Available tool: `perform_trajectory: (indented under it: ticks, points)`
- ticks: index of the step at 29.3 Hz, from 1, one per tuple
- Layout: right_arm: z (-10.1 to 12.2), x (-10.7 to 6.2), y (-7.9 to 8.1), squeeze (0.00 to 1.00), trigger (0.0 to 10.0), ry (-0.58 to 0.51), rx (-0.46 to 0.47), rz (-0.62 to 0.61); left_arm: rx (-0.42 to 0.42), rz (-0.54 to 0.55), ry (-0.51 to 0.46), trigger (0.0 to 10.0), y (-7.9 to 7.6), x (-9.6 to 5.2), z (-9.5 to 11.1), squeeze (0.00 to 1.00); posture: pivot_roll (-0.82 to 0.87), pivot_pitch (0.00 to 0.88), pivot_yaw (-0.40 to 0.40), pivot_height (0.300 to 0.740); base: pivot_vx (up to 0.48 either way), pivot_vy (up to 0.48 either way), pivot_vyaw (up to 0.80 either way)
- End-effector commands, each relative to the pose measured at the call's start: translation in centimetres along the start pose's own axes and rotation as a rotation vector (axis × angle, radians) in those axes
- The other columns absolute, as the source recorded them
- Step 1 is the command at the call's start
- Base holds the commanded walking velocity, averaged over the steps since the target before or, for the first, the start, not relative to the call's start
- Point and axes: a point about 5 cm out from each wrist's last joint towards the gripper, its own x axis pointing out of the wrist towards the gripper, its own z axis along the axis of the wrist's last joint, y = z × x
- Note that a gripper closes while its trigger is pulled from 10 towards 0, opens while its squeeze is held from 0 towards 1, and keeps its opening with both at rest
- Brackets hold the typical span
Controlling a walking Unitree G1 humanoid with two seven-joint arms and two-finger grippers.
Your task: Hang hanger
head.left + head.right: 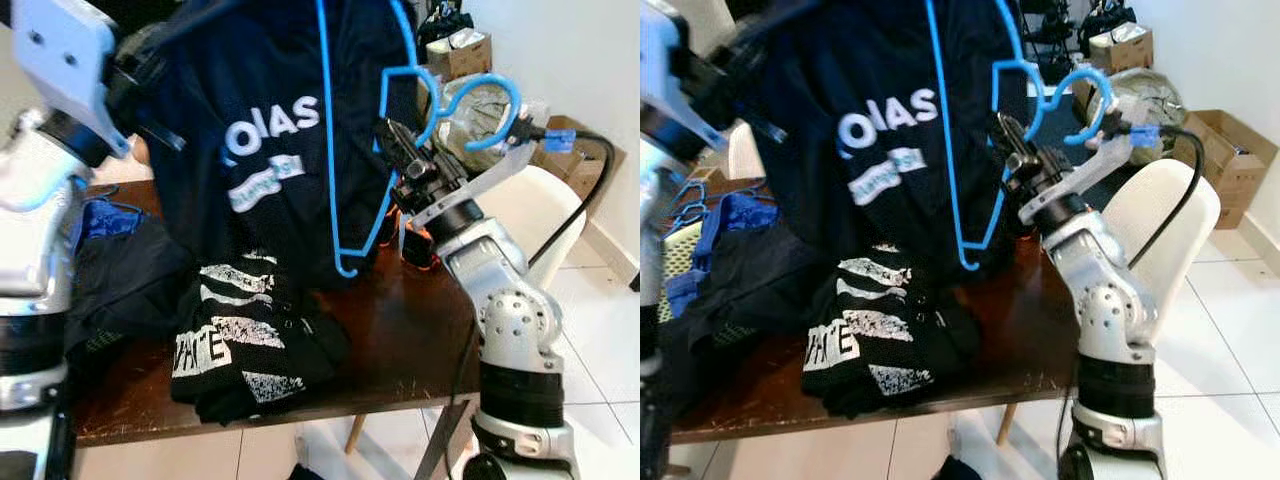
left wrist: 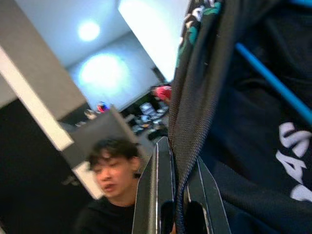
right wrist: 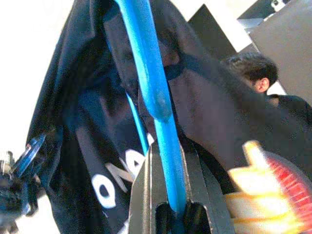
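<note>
Blue hanger (image 1: pixel 345 140) is held above the desk (image 1: pixel 400 340), thin rod pinched by the right tool (image 1: pixel 392 140), while limp dark shirt (image 1: pixel 250 130) fabric is pinched by the left tool (image 2: pixel 179 195); light, stiff, probably slick plastic, best gripped near the hook.

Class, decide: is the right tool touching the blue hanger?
Touching. In the right wrist view, the blue hanger runs down between the right tool's two black fingers, pinched there with no gap.
</note>
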Motion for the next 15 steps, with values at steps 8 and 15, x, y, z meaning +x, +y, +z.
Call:
perform_trajectory:
  ticks: [8, 15]
  points:
    - [-2.2, 0.4, 0.8, 0.00, 10.0, 0.053, -0.014, -0.074, -0.320, -0.177, 0.040, 0.0, -7.2, -0.1, -1.8, 0.00, 0.05, 0.000, 0.055, 0.740, 0.000, 0.000, 0.00]
    - [-4.6, 0.7, 3.2, 0.00, 10.0, 0.200, -0.110, 0.060, -0.463, -0.280, 0.003, 0.2, -11.7, 0.8, -1.0, 0.00, 0.05, 0.000, 0.055, 0.740, 0.000, 0.000, 0.00]
